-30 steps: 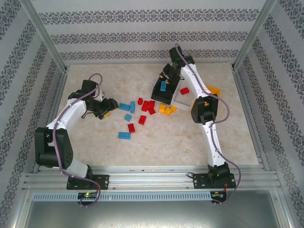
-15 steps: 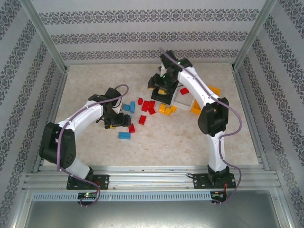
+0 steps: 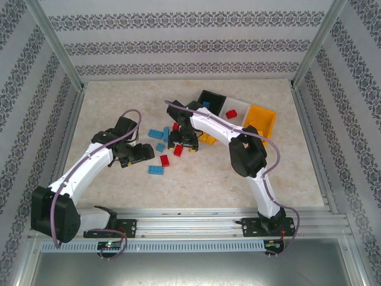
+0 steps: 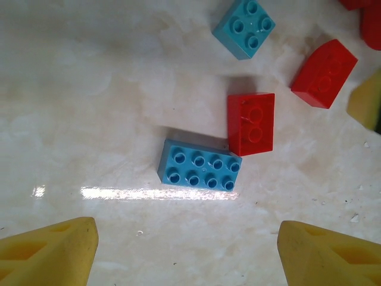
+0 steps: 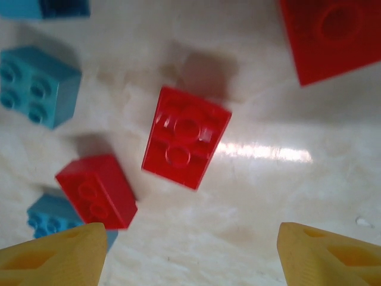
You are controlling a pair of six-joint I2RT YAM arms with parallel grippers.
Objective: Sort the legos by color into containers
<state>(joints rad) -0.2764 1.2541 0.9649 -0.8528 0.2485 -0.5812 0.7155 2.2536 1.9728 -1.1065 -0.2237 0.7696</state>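
Quick status from my end. The left gripper (image 3: 140, 154) is down low over the table (image 3: 119, 101), at the left edge of the loose legos (image 3: 162, 147). Its jaws are spread wide with nothing between them. On the left wrist cam the two yellow fingertips (image 4: 50, 256) sit in the bottom corners, and the long blue brick (image 4: 199, 165) lies flat on the table above the gap, studs up. A two-stud red brick (image 4: 251, 124) is just beside its top right corner, a square blue brick (image 4: 244, 27) sits further up, and a sloped red piece (image 4: 324, 72) is off to the right.

The right gripper (image 3: 183, 141) is reaching in over the middle of the pile, also released and holding nothing. Its cam shows a red two-stud block (image 5: 186, 137) lying tilted above the gap between the fingers, a second red block (image 5: 96, 190) close to the left finger, and a blue square block (image 5: 37, 86) at the left edge. It's a bit blurry, so that's all I'll say there.

The bins are lined up side by side at the far right of the table: black bin (image 3: 209, 95), white bin (image 3: 237, 103), orange bin (image 3: 265, 113). I can see a blue piece (image 3: 205, 105) in the black one and a red piece (image 3: 231, 114) in the white one. I can't make out what's in the orange one.
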